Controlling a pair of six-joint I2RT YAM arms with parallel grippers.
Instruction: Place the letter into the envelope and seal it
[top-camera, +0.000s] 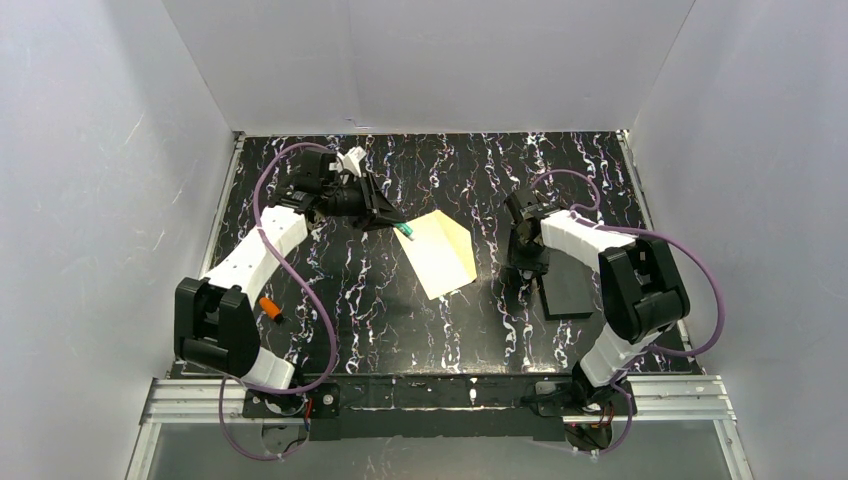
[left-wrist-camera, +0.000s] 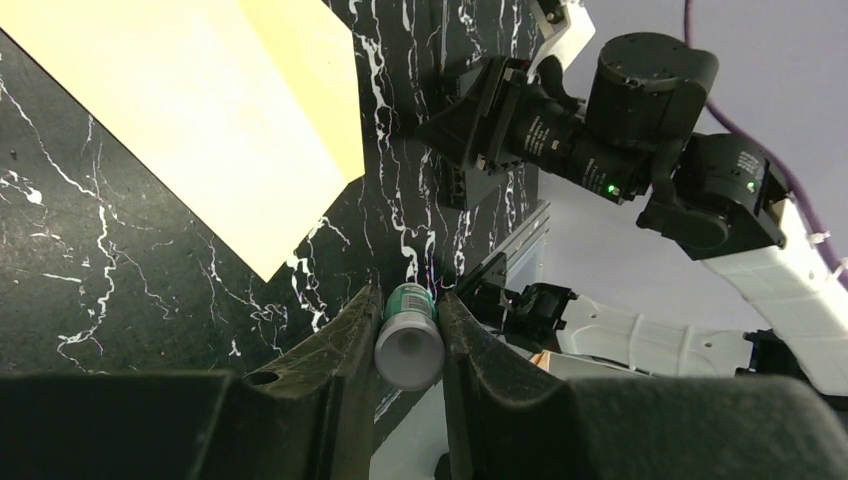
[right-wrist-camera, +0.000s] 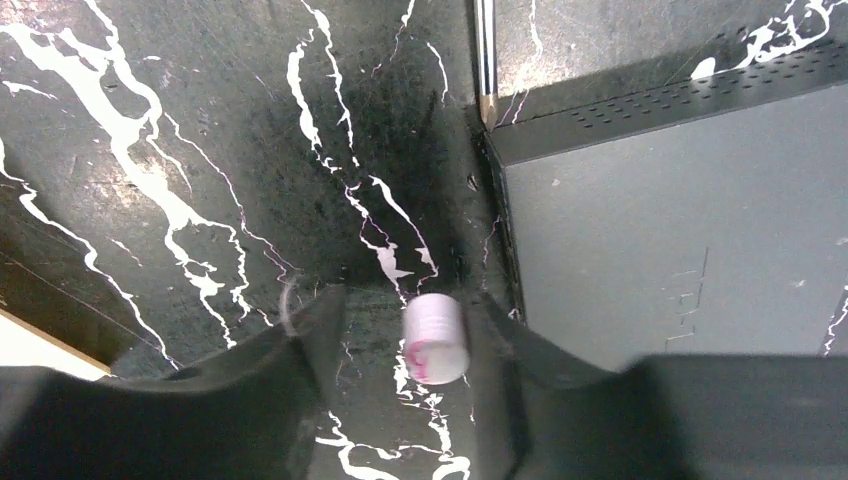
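Note:
The pale cream envelope (top-camera: 438, 258) lies slanted mid-table, also at the upper left of the left wrist view (left-wrist-camera: 190, 110). A darker tan triangular band (top-camera: 458, 242) runs along its right side; I cannot tell if that is its flap. The letter is hidden. My left gripper (top-camera: 393, 224) hovers at the envelope's far left corner, shut on a green-labelled glue stick (left-wrist-camera: 409, 345). My right gripper (top-camera: 525, 268) stands right of the envelope, jaws apart. A small white cap with pink smears (right-wrist-camera: 436, 338) sits loose between its fingers, close to the right one and blurred.
A flat dark grey box (top-camera: 567, 290) lies just right of my right gripper and fills the right side of its view (right-wrist-camera: 680, 220). A small orange object (top-camera: 269, 308) lies near the left arm. White walls enclose the black marbled table (top-camera: 380, 300).

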